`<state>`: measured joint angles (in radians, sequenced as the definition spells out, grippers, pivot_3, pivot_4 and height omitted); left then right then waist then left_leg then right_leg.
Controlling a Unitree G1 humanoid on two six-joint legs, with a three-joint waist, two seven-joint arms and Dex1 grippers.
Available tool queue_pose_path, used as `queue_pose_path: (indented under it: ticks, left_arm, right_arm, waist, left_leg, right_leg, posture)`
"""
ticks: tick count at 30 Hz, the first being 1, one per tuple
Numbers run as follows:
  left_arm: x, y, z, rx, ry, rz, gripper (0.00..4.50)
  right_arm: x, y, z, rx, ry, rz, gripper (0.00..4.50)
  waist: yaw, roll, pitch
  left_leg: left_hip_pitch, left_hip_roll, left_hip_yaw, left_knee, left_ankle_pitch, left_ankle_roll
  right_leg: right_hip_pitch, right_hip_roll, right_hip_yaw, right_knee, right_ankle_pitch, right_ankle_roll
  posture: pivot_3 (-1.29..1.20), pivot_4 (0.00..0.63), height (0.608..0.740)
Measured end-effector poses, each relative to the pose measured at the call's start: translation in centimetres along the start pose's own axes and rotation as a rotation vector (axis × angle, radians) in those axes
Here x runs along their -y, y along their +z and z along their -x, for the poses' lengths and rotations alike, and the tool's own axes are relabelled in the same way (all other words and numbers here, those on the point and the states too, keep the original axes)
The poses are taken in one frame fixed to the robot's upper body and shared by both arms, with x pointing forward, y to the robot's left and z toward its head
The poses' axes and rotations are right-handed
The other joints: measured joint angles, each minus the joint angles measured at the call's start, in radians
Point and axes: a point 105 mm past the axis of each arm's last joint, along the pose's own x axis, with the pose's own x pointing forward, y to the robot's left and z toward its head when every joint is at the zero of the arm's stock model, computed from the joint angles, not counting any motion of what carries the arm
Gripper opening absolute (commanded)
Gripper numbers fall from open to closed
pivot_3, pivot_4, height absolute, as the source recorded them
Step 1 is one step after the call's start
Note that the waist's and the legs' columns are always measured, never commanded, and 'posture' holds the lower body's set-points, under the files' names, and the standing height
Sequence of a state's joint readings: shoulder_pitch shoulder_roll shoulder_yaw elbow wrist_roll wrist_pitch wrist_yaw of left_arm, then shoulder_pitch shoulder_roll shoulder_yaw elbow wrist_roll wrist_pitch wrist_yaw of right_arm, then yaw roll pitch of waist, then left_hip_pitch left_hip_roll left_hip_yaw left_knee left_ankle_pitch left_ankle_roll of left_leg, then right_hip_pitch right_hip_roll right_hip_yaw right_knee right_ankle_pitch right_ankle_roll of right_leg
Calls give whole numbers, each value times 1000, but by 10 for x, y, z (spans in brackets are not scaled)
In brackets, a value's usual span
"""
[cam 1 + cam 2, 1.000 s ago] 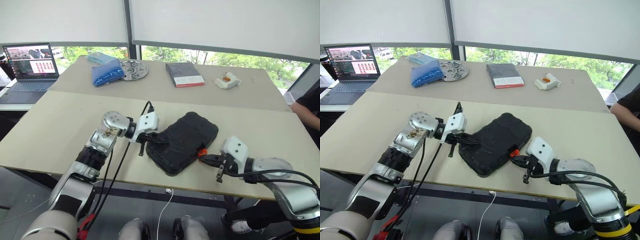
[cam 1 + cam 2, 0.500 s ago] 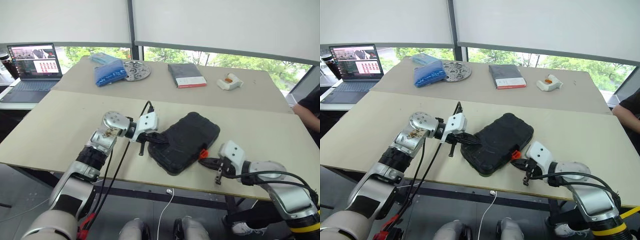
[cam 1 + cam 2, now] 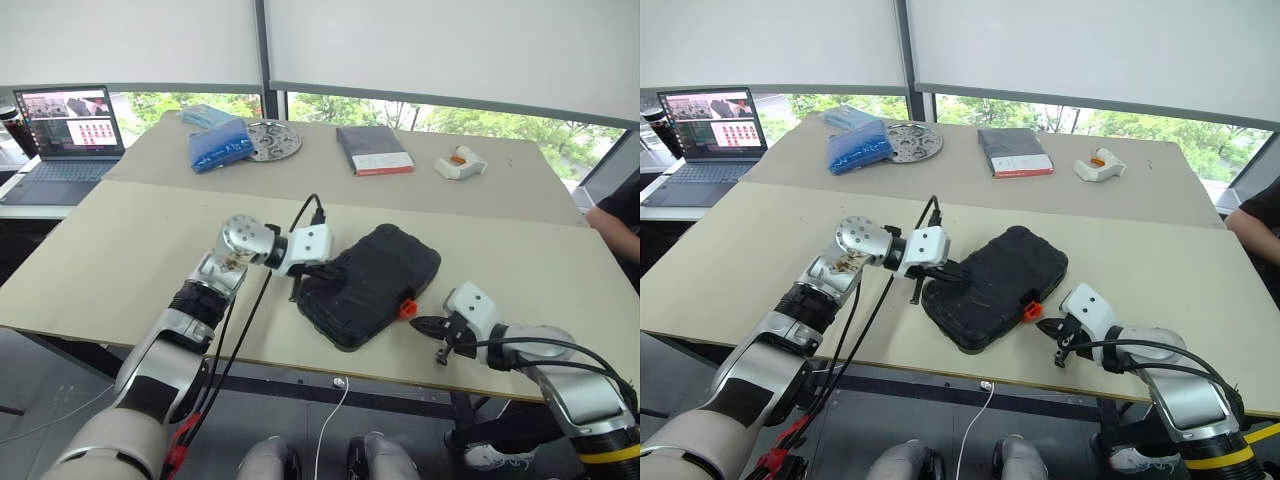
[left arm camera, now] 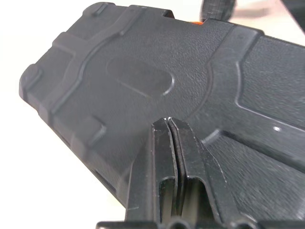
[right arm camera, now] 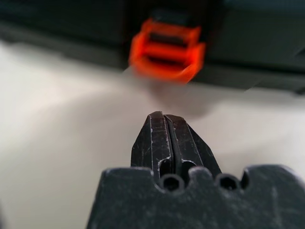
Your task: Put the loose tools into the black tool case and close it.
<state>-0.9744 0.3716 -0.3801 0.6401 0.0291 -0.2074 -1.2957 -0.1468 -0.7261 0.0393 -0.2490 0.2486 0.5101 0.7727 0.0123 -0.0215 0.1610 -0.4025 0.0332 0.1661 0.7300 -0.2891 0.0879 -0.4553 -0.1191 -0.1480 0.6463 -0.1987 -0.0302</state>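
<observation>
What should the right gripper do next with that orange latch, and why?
Probably ease the right gripper forward to press the orange latch home. The black tool case lies lid-up with the left gripper shut on top, while the shut right fingers point at the latch, short of touching it.

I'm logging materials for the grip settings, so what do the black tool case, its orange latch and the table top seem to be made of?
The black tool case: apparently hard moulded plastic, matte, with a pebbled texture and raised ribs. The orange latch: probably plastic too, smooth and solid-coloured, blurred here. The table top: pale beige board, flat and matte, perhaps laminate; the pictures leave that open.
</observation>
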Motion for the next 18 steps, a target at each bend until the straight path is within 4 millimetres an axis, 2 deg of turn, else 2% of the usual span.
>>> queue_pose_path:
  ticks: [5,13,15,18]
  left_arm:
    - [-6,0,-3,-35,13,-89,100]
    - [-11,-6,-4,-64,25,-123,100]
    - [-11,-5,-7,-63,20,-123,100]
    - [-11,-2,-11,-50,17,-122,100]
  right_arm:
    - [2,8,-4,17,-7,-37,0]
    - [12,36,8,112,-21,-92,0]
    - [6,48,5,154,2,-70,0]
    - [-2,47,0,150,29,-65,0]
  waist:
    - [-6,0,0]
    - [-20,1,-1]
    - [-18,2,-2]
    - [-9,3,-3]
  left_leg:
    - [0,0,0,0,0,0]
    - [2,1,0,0,-1,3]
    - [3,1,-1,0,-3,5]
    - [2,0,0,0,-2,4]
  right_leg:
    - [0,0,0,0,1,-1]
    - [1,1,1,0,2,-1]
    - [1,1,1,0,2,-1]
    - [1,0,0,0,2,-1]
  posture:
    - [0,150,718]
    - [0,150,718]
    - [0,150,718]
    - [0,150,718]
